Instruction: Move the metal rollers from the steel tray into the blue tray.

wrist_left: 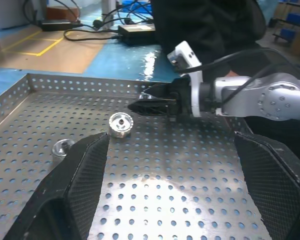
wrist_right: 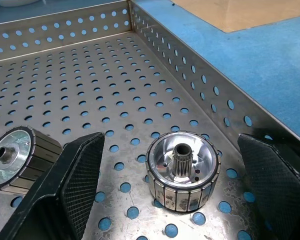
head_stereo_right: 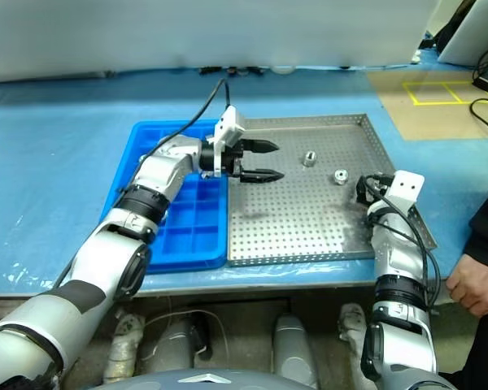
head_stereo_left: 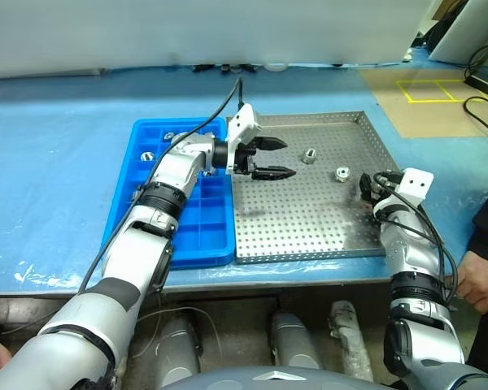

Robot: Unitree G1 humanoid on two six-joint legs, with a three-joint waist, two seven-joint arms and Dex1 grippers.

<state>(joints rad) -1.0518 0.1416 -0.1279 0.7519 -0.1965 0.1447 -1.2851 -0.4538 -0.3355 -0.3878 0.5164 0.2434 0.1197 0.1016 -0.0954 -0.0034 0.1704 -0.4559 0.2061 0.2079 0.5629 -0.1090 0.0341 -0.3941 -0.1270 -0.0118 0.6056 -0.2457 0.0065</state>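
Head view: left pincer (head_stereo_left: 273,158) is hovering wide open and empty over the perforated silver steel tray (head_stereo_left: 309,219), just beside the bright blue gridded plastic tray (head_stereo_left: 191,223). Two shiny hollow metal rollers (head_stereo_left: 309,155) are sitting beyond its tips.

Left wrist view: right pincer (wrist_left: 142,102) is reaching in past a roller.

Right wrist view: right pincer's fingers (wrist_right: 77,172) are standing wide, one roller sitting between them.

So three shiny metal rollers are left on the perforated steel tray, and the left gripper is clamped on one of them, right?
Not quite. The left gripper is open and holds nothing, as the left eye view shows. Three shiny metal rollers do lie on the perforated steel tray.
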